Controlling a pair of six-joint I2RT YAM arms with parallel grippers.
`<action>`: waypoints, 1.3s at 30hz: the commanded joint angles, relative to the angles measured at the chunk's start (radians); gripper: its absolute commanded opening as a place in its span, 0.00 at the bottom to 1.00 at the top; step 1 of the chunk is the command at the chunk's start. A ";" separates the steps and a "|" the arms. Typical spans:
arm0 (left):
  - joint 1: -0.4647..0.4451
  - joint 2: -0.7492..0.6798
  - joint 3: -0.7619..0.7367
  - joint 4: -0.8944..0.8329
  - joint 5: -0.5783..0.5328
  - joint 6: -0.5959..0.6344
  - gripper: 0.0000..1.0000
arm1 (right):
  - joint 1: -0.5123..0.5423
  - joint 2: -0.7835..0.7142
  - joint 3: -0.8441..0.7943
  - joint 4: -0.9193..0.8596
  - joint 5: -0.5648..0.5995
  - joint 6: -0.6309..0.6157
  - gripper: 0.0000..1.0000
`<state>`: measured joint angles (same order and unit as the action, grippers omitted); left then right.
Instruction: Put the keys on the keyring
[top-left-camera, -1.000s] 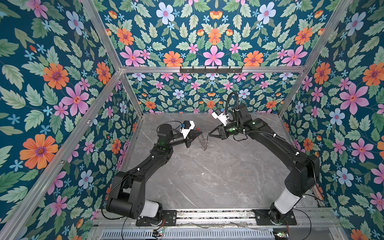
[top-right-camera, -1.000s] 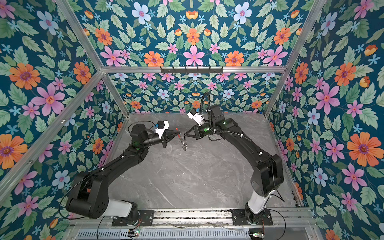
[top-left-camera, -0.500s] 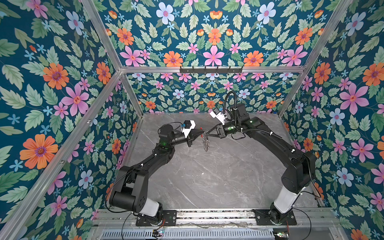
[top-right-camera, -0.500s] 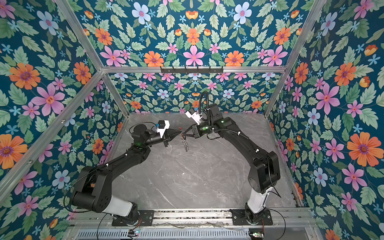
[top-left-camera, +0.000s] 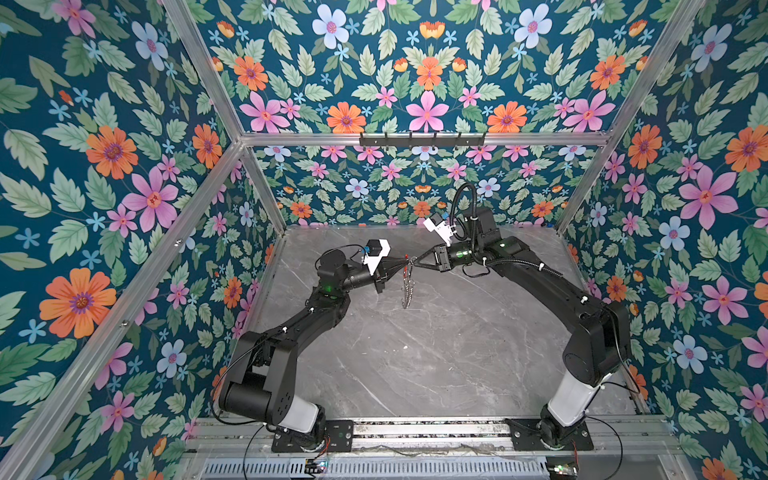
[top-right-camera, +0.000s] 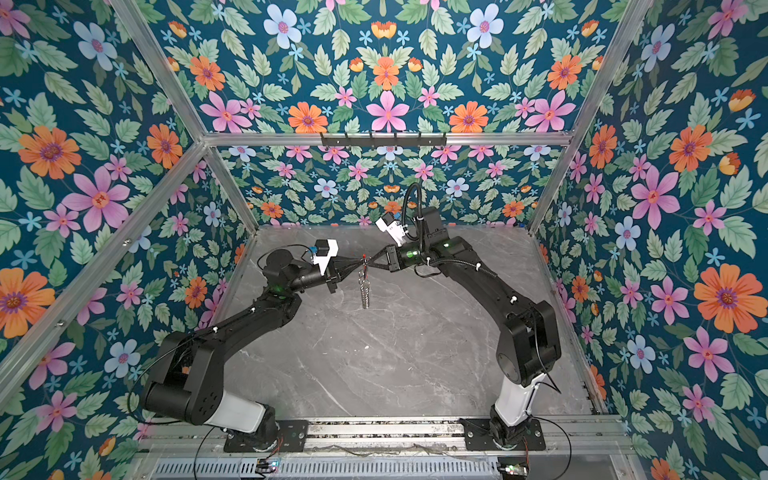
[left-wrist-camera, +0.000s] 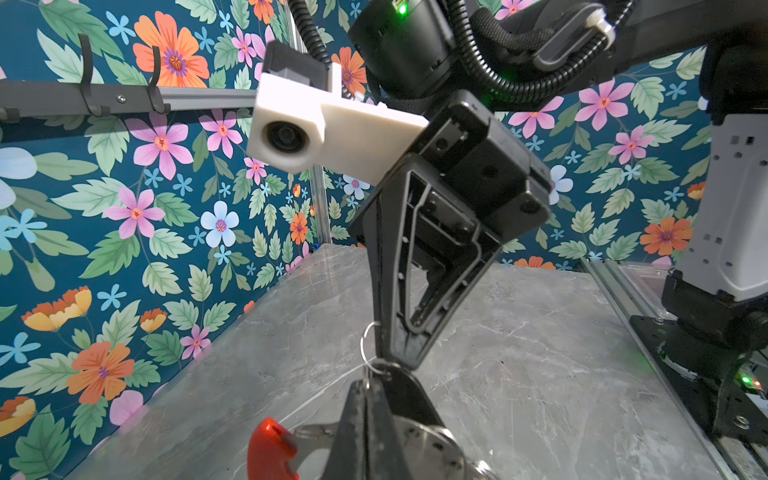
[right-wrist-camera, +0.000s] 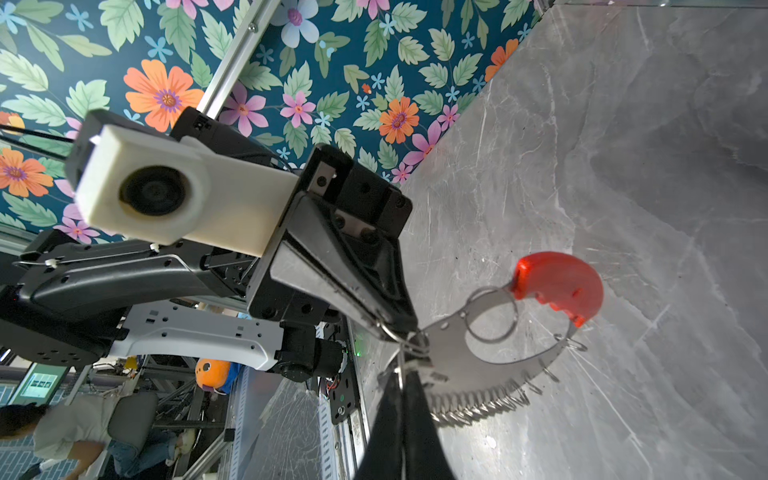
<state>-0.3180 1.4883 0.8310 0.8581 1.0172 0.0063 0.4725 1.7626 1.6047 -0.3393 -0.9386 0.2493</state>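
Both grippers meet tip to tip above the back of the table. The keyring (top-left-camera: 407, 289), a grey disc fringed with silver loops (right-wrist-camera: 478, 407) and bearing a red curved piece (right-wrist-camera: 557, 286), hangs edge-on below them. My left gripper (left-wrist-camera: 367, 386) is shut on thin silver wire at the disc's top rim. My right gripper (right-wrist-camera: 402, 374) is shut on thin ring wire at the same spot. The keys, a black tag (left-wrist-camera: 409, 397) with a silver split ring (left-wrist-camera: 365, 345), lie against the disc just under the right fingertips (left-wrist-camera: 397, 353). A larger ring (right-wrist-camera: 492, 316) overlaps the disc's arm.
The grey marble table (top-left-camera: 436, 353) lies under the hanging disc. Floral walls close in at left, back and right, and a black hook rail (top-left-camera: 422, 139) runs along the back frame. The arm bases sit on the front rail (top-left-camera: 415, 432).
Both grippers, still shut and tip to tip, have drifted slightly toward the back wall with the keyring hanging beneath. The left arm has hardly changed.
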 joint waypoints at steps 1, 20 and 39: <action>0.000 -0.003 0.004 0.055 0.020 -0.008 0.00 | -0.003 -0.002 -0.003 0.052 -0.002 0.034 0.00; 0.000 0.043 -0.030 0.400 -0.007 -0.225 0.00 | -0.004 0.016 -0.031 0.111 -0.081 0.109 0.00; 0.000 0.126 -0.045 0.644 -0.068 -0.431 0.00 | -0.039 -0.094 -0.105 0.142 -0.019 0.084 0.00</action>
<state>-0.3180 1.6100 0.7773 1.4326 0.9649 -0.3973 0.4324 1.6726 1.4975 -0.2214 -0.9421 0.3435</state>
